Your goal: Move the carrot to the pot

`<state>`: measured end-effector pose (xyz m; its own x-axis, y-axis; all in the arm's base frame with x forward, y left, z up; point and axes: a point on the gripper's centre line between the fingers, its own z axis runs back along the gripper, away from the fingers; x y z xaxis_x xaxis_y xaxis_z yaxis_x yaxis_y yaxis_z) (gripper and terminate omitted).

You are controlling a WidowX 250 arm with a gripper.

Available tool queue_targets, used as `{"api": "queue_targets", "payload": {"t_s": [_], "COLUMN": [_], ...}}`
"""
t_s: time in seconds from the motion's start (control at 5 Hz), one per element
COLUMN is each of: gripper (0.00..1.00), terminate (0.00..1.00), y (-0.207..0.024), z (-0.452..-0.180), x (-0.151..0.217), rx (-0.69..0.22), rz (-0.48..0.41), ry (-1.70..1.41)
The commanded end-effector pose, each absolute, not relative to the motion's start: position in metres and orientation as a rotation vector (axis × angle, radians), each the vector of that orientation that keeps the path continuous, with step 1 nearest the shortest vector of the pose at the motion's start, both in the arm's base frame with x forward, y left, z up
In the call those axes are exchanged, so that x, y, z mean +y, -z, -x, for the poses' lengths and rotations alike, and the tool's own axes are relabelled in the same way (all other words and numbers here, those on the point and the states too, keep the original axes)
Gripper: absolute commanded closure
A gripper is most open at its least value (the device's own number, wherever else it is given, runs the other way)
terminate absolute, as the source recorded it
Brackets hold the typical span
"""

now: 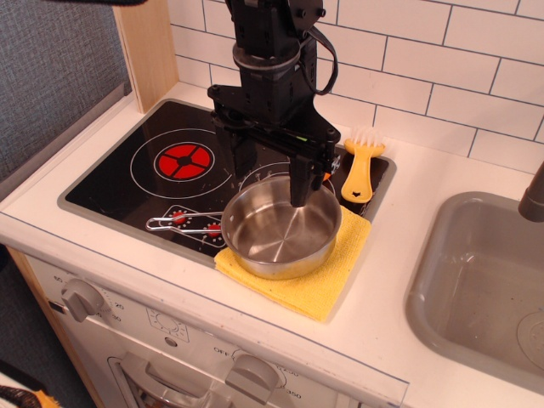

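The shiny steel pot [274, 265] stands on a yellow cloth [327, 289] at the front right of the black cooktop [110, 183]. Its wire handle, over red marks on the cooktop, points left. The pot is empty. My gripper [269, 174] hangs over the pot's far rim with its fingers wide apart, the right fingertip [299, 189] dipping just inside the rim. Only a small orange sliver [327, 177], perhaps the carrot, shows behind the right finger; the rest is hidden by the gripper.
A yellow-orange brush with white bristles [361, 170] lies at the cooktop's back right corner. A red burner mark [184, 160] is on the left. A grey sink [484, 280] sits to the right. A white tiled wall runs behind, a wooden post [149, 51] at back left.
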<state>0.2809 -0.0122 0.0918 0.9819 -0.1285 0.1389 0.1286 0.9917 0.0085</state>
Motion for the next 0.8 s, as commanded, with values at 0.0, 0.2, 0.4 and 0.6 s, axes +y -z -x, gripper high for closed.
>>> {"api": "queue_targets", "payload": {"t_s": [0.0, 0.2, 0.4, 0.6], "gripper": [0.0, 0.0, 0.0, 0.0], "terminate": [0.0, 0.0, 0.0, 0.0], "y": [-0.092, -0.096, -0.103, -0.106], "z": [-0.281, -0.308, -0.329, -0.353], "x": [-0.012, -0.003, 0.002, -0.003], "rx": [-0.14, -0.158, -0.181, -0.217], "rz": [0.001, 0.006, 0.001, -0.007], "ry": [0.129, 0.085, 0.056, 0.073]}}
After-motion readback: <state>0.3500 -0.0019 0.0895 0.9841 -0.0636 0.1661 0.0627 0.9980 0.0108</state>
